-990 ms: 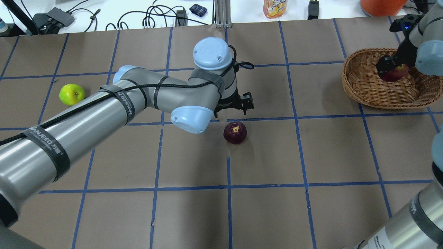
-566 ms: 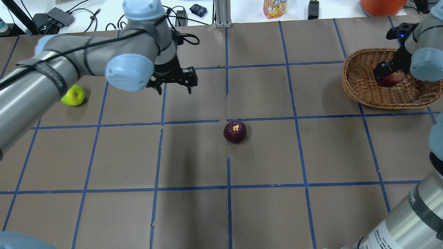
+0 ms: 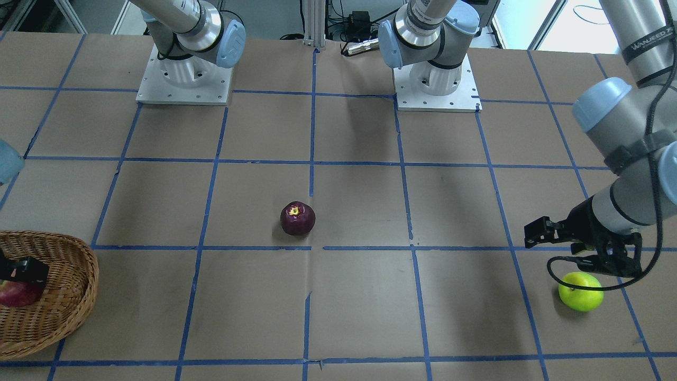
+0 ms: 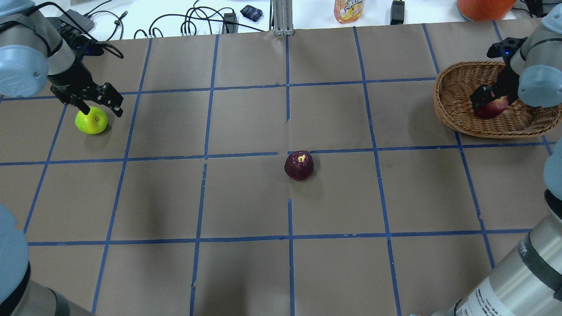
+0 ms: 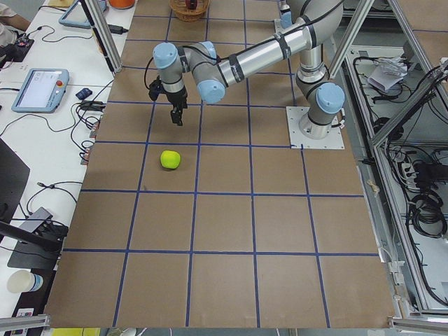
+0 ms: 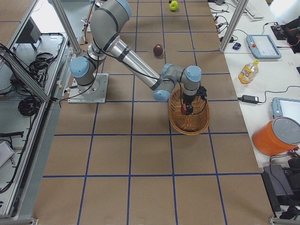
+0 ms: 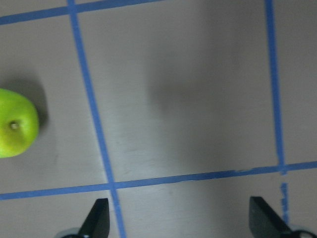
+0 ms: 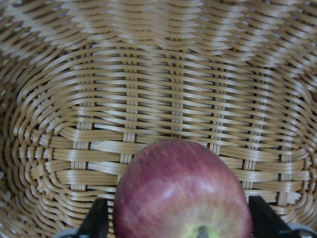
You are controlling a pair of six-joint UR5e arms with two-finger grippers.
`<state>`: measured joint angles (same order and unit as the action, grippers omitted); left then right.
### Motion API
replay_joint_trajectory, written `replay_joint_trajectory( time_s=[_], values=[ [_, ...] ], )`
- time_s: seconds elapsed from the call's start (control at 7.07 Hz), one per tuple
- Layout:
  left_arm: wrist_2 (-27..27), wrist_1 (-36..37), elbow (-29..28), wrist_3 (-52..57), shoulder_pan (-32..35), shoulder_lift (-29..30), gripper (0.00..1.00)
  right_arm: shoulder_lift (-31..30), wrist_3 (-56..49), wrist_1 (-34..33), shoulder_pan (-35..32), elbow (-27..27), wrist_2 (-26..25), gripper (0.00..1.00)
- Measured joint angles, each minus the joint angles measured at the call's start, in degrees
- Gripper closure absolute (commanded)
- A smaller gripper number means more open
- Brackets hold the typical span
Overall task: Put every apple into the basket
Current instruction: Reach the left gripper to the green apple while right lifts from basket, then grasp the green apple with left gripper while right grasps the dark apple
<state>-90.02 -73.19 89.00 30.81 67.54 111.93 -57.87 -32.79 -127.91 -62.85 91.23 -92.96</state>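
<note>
Starting at the left of the overhead view: your left gripper (image 4: pixel 101 109) hangs over the table (image 4: pixel 246 197) with its jaws wide apart and nothing in them. It's near the green apple (image 4: pixel 91 121) but not lined up on it. The overhead makes it look like it's right on top, but the left wrist view puts the apple at the far left edge, outside the jaw on that side. The left-end view shows the gripper up in the air, with the apple further out toward the table's end. So I'd say the next move is a sideways shift that way, then a drop. The apple's round with its stem up, so there's no long axis to worry about, and this gripper is easily the nearer one. In the middle, the maroon apple (image 4: pixel 299 166) sits stem-up on the table, well apart from both grippers. On the right, the right gripper (image 4: pixel 488 100) is down inside the basket (image 4: pixel 448 109) with the red apple (image 4: pixel 491 107) between its jaws. It has let go. A second ago the left gripper was just beside the maroon apple. It has since swung across to the green one, and the red apple now sits lower in the basket.
</note>
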Motion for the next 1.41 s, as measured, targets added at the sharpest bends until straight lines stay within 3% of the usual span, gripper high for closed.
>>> replay_joint_trajectory(
  time_s=[0.28,0.57,0.85,1.13,1.27,1.41],
  values=[
    [3.8,4.0,-0.3,11.3,-6.5,3.7,0.0,-2.0,0.7,5.7,-0.2,-1.9,0.1,0.0],
    [5.3,8.2,-2.3,17.4,-9.3,8.4,0.0,-7.6,5.5,16.0,-3.2,-5.6,2.6,0.0],
    [7.7,8.8,-4.9,18.9,-10.5,12.5,0.0,-11.6,20.3,24.1,-12.2,-8.2,6.0,0.0],
    [12.5,8.8,-5.6,18.5,-11.0,14.5,0.0,-12.1,41.0,25.4,-24.8,-7.9,7.3,0.0],
    [13.6,8.8,-5.7,18.4,-11.1,15.1,0.41,-11.7,50.3,25.3,-30.5,-7.4,7.5,0.0],
    [14.0,8.6,-5.8,18.4,-11.1,15.4,0.44,-11.0,58.1,25.1,-35.6,-6.0,7.5,0.0]
  ],
)
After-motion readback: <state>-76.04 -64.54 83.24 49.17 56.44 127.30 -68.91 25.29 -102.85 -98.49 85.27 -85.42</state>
